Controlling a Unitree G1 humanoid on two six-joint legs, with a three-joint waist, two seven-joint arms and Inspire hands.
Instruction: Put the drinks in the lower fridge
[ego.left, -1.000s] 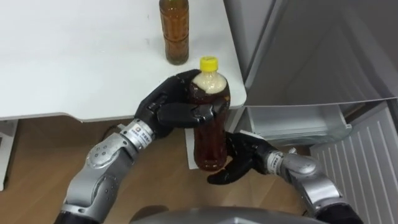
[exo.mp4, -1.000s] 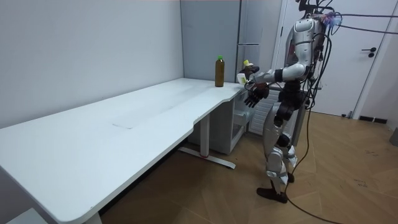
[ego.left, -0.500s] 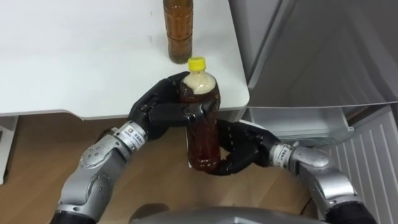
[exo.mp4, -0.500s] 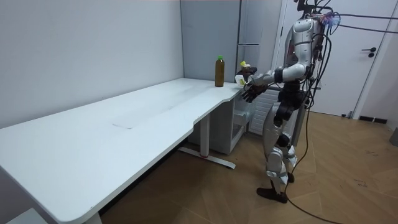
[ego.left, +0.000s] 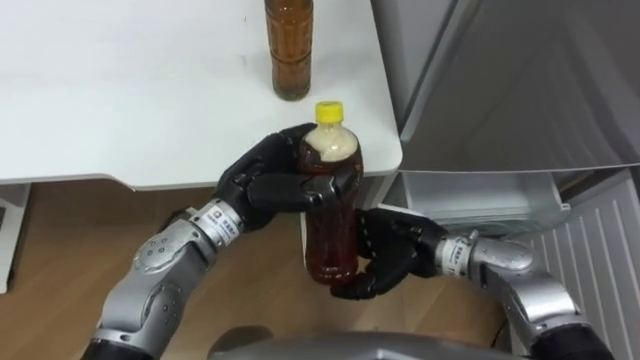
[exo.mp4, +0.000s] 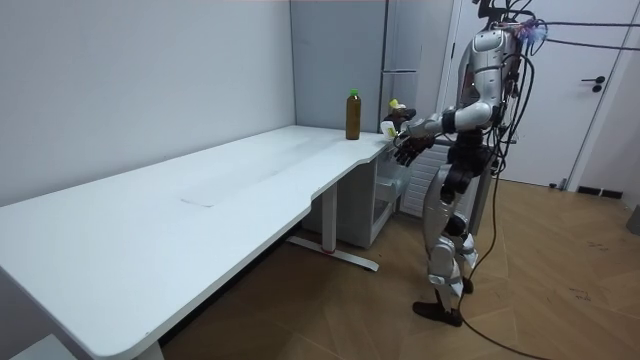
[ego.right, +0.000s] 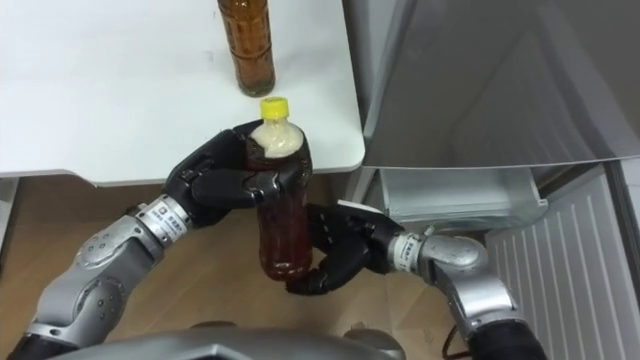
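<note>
**A:** Where is the drink?

**B:** I'm holding the brown drink bottle (ego.left: 333, 232) upright in the air, yellow cap on top. It is just off the round corner of the table (ego.left: 120, 110). My left hand (ego.left: 262, 186) is wrapped round its top part, and my right hand (ego.left: 392, 258) is open beside its lower part.

**A:** Any words on it?

**B:** Too small for me to read.

**A:** What's around it?

**B:** A second bottle (ego.left: 286, 50) stands on the table near the edge. The fridge (ego.left: 520, 80) is on the right. Its lower part (ego.left: 480, 192) is open, near my right hand. The wood floor (ego.left: 60, 250) is below.

Glossy clear plastic bottle (ego.left: 329, 240); matt white table (ego.left: 120, 90); wood floor (ego.left: 60, 245).
</note>
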